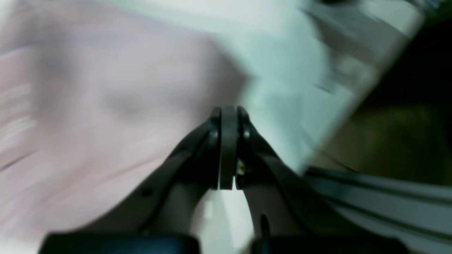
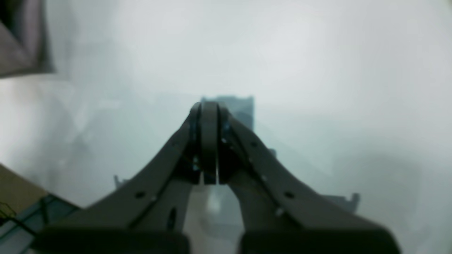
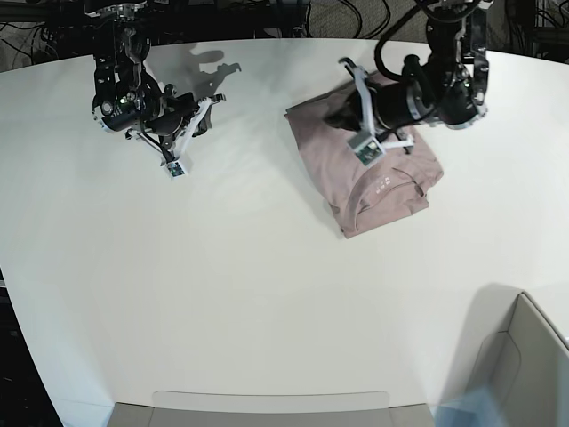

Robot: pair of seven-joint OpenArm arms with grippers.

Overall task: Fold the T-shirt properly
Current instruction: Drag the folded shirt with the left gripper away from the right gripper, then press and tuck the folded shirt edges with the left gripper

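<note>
Left pincer (image 3: 338, 121), closed, blocks part of the mauve-pink T-shirt (image 3: 344, 182) on the white table (image 3: 222, 302).

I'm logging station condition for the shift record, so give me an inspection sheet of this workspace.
Surface: white tabletop, shadows falling on it
Job's things: mauve-pink T-shirt, gathered into a compact wrinkled shape, pale print showing
Clutter: nothing seen
Left gripper: shut, above the T-shirt, nothing seen in it
Right gripper: shut, away from the T-shirt, nothing seen in it
Cables: black cables beyond the table's far edge
Surroundings: grey panelled structure at the near right corner
</note>
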